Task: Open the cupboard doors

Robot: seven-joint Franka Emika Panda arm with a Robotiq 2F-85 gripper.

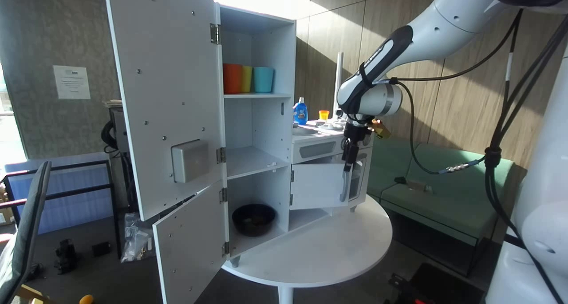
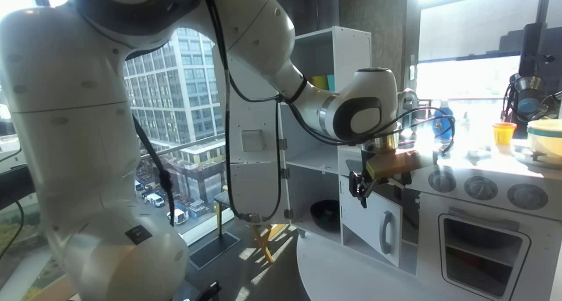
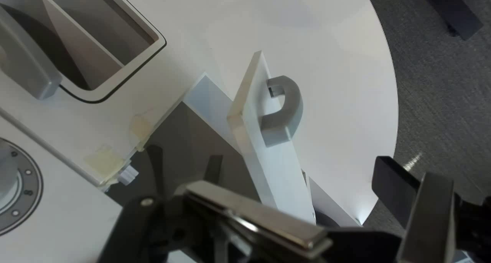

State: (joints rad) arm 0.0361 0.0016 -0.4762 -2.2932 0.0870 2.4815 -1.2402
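The white toy cupboard's tall upper door (image 1: 168, 95) and lower door (image 1: 193, 246) stand swung open. The small white door (image 1: 317, 186) under the sink is partly open; it also shows in an exterior view (image 2: 371, 222) and in the wrist view (image 3: 276, 171). Its grey curved handle (image 2: 385, 233) is free of the gripper and shows in the wrist view (image 3: 285, 109). My gripper (image 3: 299, 196) is open and empty, fingers wide apart, pointing down near this door's top edge. I cannot tell whether it touches. The oven door (image 2: 478, 257) is shut.
Cups (image 1: 242, 78) stand on the upper shelf and a black bowl (image 1: 254, 219) sits at the bottom. A blue bottle (image 1: 300, 112) and orange cup (image 2: 504, 133) are on the counter. The kitchen stands on a round white table (image 1: 310, 259). Stove knobs (image 2: 480, 187) stick out above the oven.
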